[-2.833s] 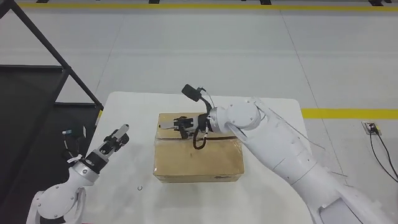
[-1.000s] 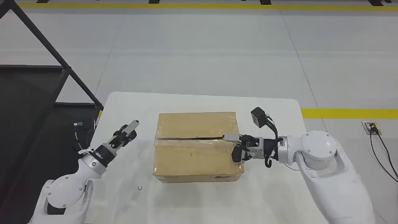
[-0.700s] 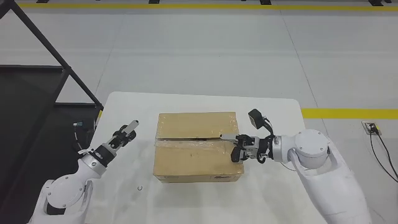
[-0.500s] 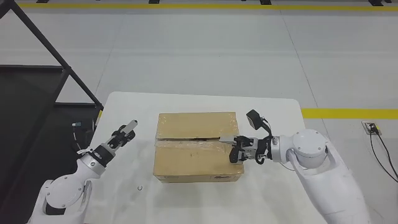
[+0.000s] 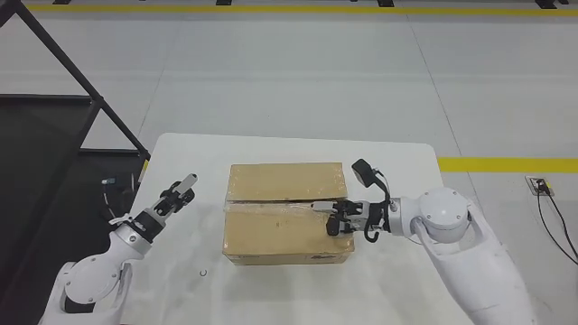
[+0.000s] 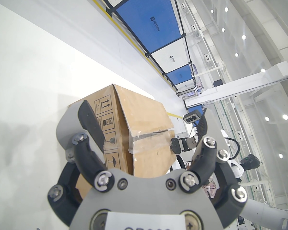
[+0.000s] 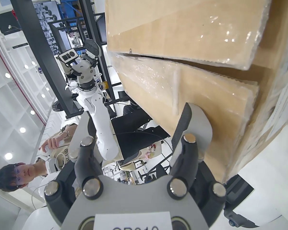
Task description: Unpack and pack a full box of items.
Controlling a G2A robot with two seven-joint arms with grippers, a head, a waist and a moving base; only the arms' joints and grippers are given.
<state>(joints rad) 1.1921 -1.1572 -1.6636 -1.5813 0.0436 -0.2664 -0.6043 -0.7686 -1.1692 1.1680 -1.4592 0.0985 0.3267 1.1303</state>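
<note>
A brown cardboard box [image 5: 287, 212] stands in the middle of the white table [image 5: 181, 158], its two top flaps meeting at a seam with slit clear tape. My right gripper [image 5: 327, 218] is open over the right part of the top beside the seam. In the right wrist view one of its fingers [image 7: 190, 120] lies against the flap of the box [image 7: 182, 25], just inside the box's end edge. My left gripper [image 5: 179, 190] hovers open to the left of the box, pointing at its end face [image 6: 115, 120], apart from it.
A small ring [image 5: 204, 273] lies on the table near the front left of the box. A black metal frame [image 5: 54, 54] stands off the table's left side. Bare table surrounds the box.
The right gripper went from the box's left top to its right end, then slid back leftward along the seam. The left gripper shifted slightly.
</note>
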